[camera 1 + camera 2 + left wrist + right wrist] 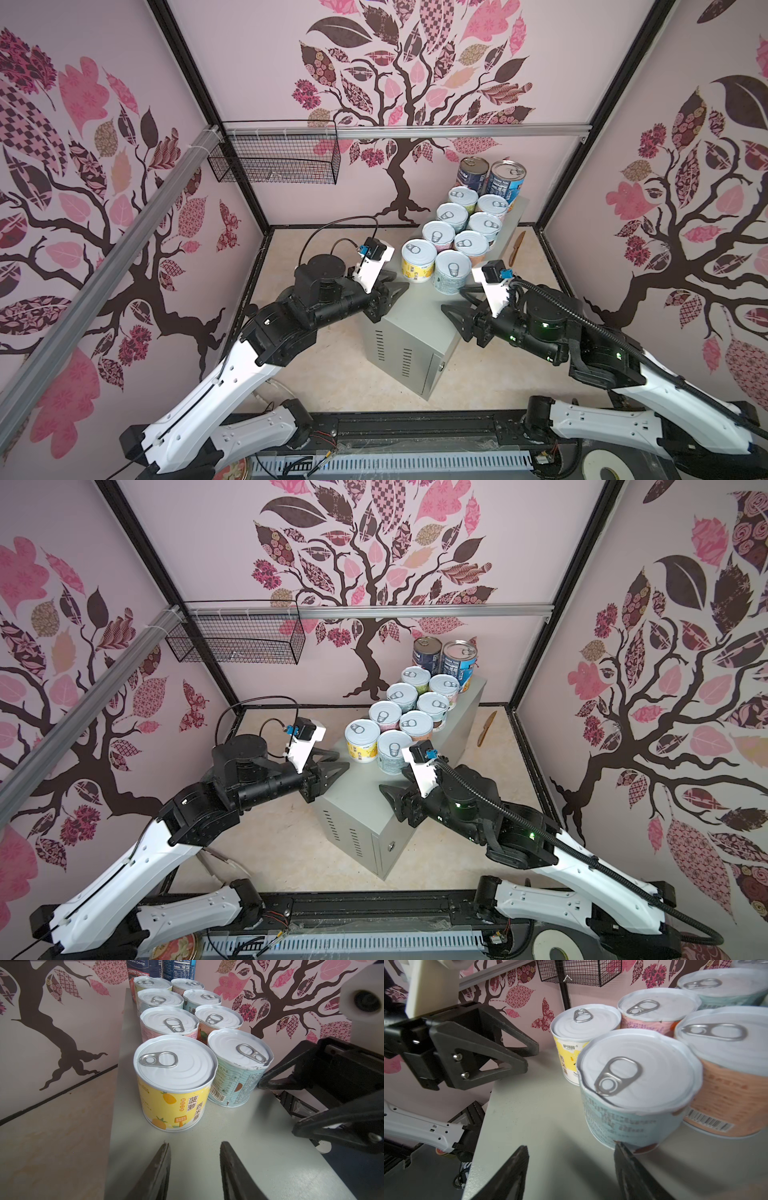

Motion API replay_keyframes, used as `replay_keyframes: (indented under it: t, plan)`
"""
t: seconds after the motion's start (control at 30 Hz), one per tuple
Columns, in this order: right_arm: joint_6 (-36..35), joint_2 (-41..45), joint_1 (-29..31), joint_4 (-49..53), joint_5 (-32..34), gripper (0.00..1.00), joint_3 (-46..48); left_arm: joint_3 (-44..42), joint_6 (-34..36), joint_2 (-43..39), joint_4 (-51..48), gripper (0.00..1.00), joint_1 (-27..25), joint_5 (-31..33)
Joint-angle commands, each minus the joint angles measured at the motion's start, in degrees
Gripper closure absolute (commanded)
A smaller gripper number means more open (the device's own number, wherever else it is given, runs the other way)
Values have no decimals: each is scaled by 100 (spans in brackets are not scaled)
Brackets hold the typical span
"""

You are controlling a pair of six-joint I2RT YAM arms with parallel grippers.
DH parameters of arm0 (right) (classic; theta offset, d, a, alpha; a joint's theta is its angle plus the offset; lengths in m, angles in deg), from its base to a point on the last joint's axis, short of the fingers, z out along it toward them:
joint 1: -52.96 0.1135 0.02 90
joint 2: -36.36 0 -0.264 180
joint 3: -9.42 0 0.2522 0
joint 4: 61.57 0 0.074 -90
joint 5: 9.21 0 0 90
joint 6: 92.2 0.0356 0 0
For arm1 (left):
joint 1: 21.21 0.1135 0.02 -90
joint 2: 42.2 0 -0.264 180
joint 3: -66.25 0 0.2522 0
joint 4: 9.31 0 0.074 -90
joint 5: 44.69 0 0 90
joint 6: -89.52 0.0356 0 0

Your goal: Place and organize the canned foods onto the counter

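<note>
Ten canned foods (452, 215) stand on the grey counter (411, 332). Eight are short cans in two rows of four, and two tall blue cans (505, 180) stand at the far end. Both grippers reach in low over the near end, facing each other. The left gripper (194, 1145) is narrowly parted and empty. The right gripper (571, 1148) is wider and also empty, with one fingertip just beside the pale-blue can (633, 1105). One tall can reads "CHOPPED TOMATOES"; the yellow can (172, 1103) reads "菠萝".

Mid-frame, a pale blue can (633, 1109) stands on the counter (533, 1118), one spread finger of the right gripper (571, 1159) at its base (contact unclear). An orange can (726, 1095) stands just beside it; a yellow can (571, 1051) and a pink can (652, 1022) stand behind.
</note>
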Motion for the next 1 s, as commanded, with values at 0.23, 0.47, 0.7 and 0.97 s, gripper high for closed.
replay_keyframes:
  t: [0.23,0.47,0.7,0.97]
  plan:
    - [724,683,-6,321,1053,28,-246,253,-262,-154,-377,58,175,1542]
    - [703,1025,0,846,2692,25,-231,395,-892,-233,-711,49,1404,1216]
    - [158,1682,-9,-267,4238,22,1164,-470,-1432,-405,-567,26,2611,1066]
    - [222,1691,-1614,-956,3232,21,2234,-1628,-1757,-572,-311,10,3491,1104]
